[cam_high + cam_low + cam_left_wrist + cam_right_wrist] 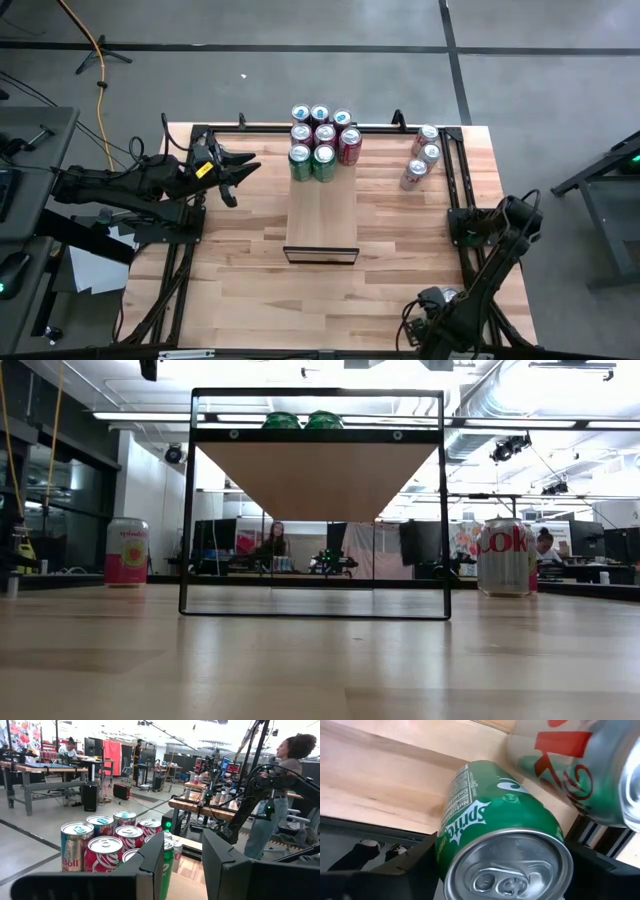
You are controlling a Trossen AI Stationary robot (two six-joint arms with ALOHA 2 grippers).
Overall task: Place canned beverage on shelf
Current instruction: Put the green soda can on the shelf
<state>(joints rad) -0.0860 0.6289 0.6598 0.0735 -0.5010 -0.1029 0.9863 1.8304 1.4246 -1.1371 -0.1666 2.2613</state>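
Observation:
A green Sprite can (495, 820) stands on the tabletop next to a Diet Coke can (560, 765), with my right gripper (505, 870) shut on it from above. In the high view the right arm (515, 218) covers this spot near the table's right edge. The shelf (322, 215) is a pale raised panel with a dark frame (322, 255) at its near end. Several cans (322, 140) stand on its far end. My left gripper (238, 165) waits open and level at the far left, holding nothing. My right gripper pinches the green can's side wall just below its top rim (442, 847), one finger (415, 865) on each opposite side. The fingers come from above, pointing down. The can stands upright on the wood; its base is hidden behind the can itself.
Three silver cans (422, 155) stand in a row at the far right beside a black rail (458, 190). The low view shows a pink can (126, 552) left of the shelf frame (186, 510) and a Diet Coke can (505, 557) right of it. A person (280, 780) stands beyond the table.

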